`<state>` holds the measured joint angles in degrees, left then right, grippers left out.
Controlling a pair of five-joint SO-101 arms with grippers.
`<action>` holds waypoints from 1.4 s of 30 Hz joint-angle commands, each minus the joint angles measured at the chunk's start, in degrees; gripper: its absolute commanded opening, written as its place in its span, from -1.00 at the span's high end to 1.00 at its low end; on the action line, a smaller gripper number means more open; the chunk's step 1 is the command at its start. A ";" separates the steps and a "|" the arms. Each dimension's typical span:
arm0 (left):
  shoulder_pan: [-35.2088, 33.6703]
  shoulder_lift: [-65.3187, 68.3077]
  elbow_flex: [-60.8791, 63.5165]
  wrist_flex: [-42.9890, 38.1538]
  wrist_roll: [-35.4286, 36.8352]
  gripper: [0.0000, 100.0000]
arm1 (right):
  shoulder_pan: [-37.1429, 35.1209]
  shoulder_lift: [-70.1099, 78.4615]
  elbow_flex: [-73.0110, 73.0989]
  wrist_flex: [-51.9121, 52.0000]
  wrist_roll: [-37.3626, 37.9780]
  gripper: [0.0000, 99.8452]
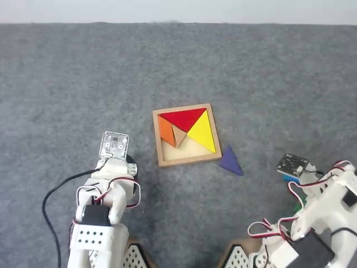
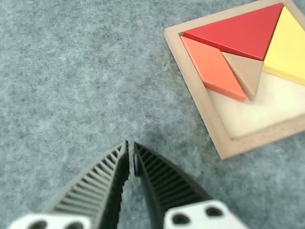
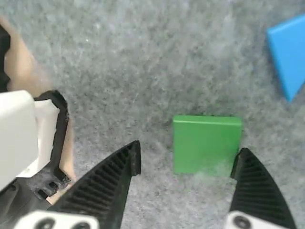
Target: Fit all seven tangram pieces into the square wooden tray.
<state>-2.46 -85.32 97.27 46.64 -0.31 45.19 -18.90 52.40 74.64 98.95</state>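
Note:
The square wooden tray (image 1: 159, 146) lies mid-table and holds a red triangle (image 1: 183, 118), a yellow triangle (image 1: 204, 133), an orange piece (image 1: 166, 131) and a plain wood triangle (image 1: 178, 135); its near part is bare. In the left wrist view the tray (image 2: 200, 107) sits beyond my left gripper (image 2: 130, 149), which is shut over the grey mat with nothing in it. A purple triangle (image 1: 230, 161) rests on the mat beside the tray. My right gripper (image 3: 188, 160) is open, its fingers either side of a green square (image 3: 206, 142). A blue piece (image 3: 289, 52) lies farther off.
Grey felt mat (image 1: 83, 84) covers the table, with wide free room at the back and left. The left arm (image 1: 106, 195) stands at the near left, the right arm (image 1: 318, 212) at the near right. A base part (image 3: 28, 138) shows beside the right gripper.

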 commanded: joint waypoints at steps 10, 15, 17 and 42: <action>-0.26 -0.70 -0.48 0.09 0.35 0.97 | 0.22 0.31 9.05 -20.26 0.97 0.41; -0.26 -0.70 -0.48 0.09 0.35 0.97 | 0.31 0.13 9.76 -20.44 0.97 0.45; -0.26 -0.70 -0.48 0.09 0.35 0.97 | 0.13 0.04 9.76 -20.44 0.97 0.61; -0.26 -0.70 -0.48 0.09 0.35 0.97 | -37.05 -15.87 -20.40 10.86 -45.98 0.96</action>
<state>-2.46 -85.32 97.27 46.64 -0.31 23.21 -30.95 39.12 80.62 64.22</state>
